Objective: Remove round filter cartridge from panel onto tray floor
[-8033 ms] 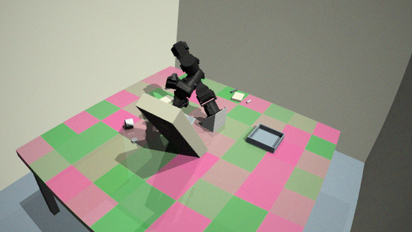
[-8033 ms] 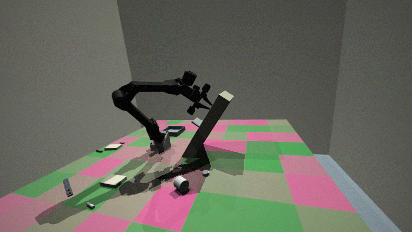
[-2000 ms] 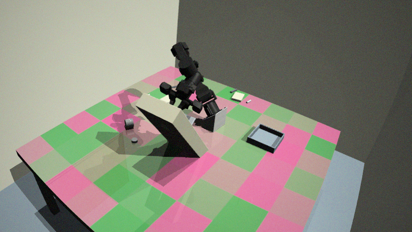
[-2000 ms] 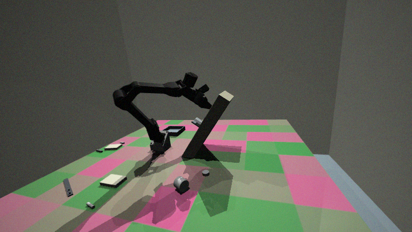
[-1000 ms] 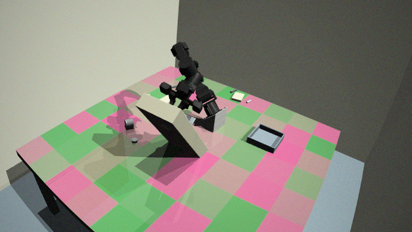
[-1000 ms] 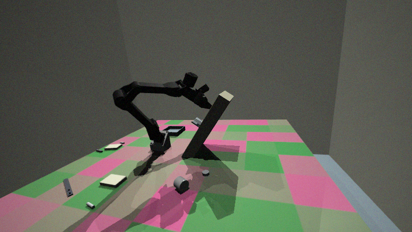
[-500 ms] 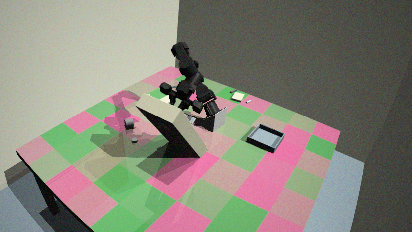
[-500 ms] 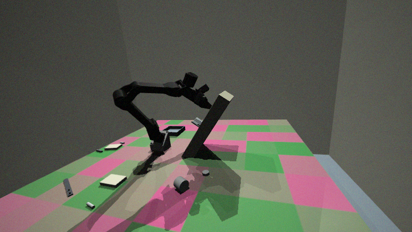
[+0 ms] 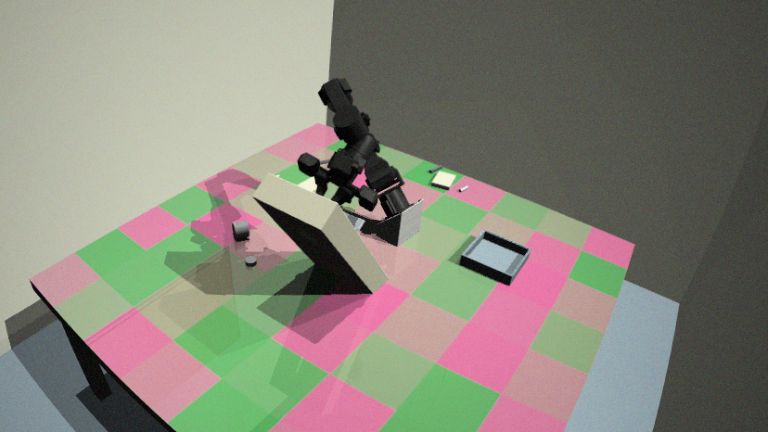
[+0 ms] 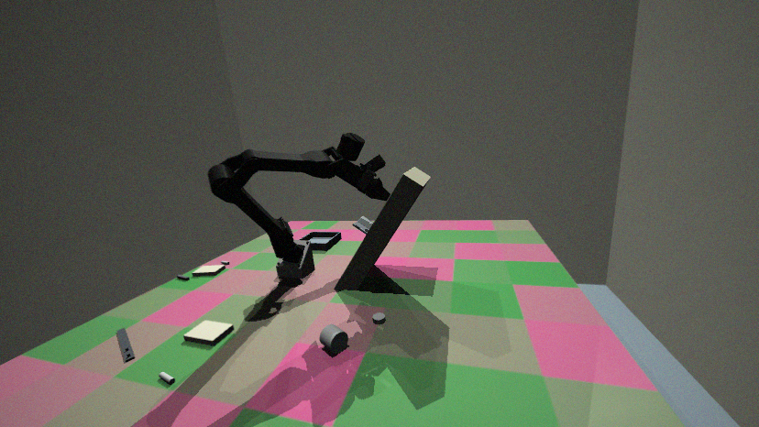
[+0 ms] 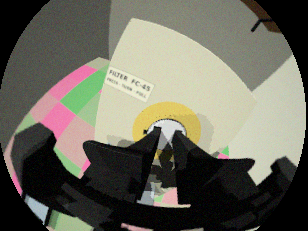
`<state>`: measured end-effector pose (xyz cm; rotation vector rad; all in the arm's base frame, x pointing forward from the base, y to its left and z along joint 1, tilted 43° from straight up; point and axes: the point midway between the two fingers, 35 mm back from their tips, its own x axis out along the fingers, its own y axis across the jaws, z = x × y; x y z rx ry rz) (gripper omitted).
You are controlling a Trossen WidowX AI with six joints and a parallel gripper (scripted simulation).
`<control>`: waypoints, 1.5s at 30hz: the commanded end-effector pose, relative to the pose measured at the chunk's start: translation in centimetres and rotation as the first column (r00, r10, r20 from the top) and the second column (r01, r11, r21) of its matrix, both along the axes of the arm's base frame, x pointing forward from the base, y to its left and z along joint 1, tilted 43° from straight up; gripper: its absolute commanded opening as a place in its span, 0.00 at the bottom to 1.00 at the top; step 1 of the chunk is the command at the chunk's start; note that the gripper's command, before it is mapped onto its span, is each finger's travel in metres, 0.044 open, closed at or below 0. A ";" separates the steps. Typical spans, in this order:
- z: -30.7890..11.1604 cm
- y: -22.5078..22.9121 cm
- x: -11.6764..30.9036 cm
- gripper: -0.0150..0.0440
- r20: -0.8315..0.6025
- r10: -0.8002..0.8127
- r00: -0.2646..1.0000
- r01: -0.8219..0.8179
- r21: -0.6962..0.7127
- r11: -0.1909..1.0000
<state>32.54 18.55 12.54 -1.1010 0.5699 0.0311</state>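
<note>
The cream service panel stands tilted in front of the arm. The pale round face of the filter cartridge sits inside a yellow ring in the panel, with a small dark mark at its left edge in the wrist view. My gripper is shut on the cartridge, its fingertips at the face. The fingertips cover the slots, and the panel hides them in the top view. Whether the cartridge is turned or raised cannot be told. The tray stands apart, beyond the arm's base.
A grey cylinder and a small grey disc lie beside the panel. A cream slab lies behind the arm's base. Another cream slab and a grey strip lie farther off.
</note>
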 end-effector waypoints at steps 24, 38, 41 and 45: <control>2.6 1.1 -6.7 0.25 -0.016 -0.019 1.000 0.020 0.018 1.000; -0.3 -1.9 -8.5 0.25 -0.016 -0.019 1.000 0.020 0.017 1.000; -0.9 -2.6 -8.9 0.25 -0.016 -0.019 1.000 0.020 0.017 1.000; -1.6 -3.3 -9.4 0.25 -0.016 -0.019 1.000 0.020 0.017 1.000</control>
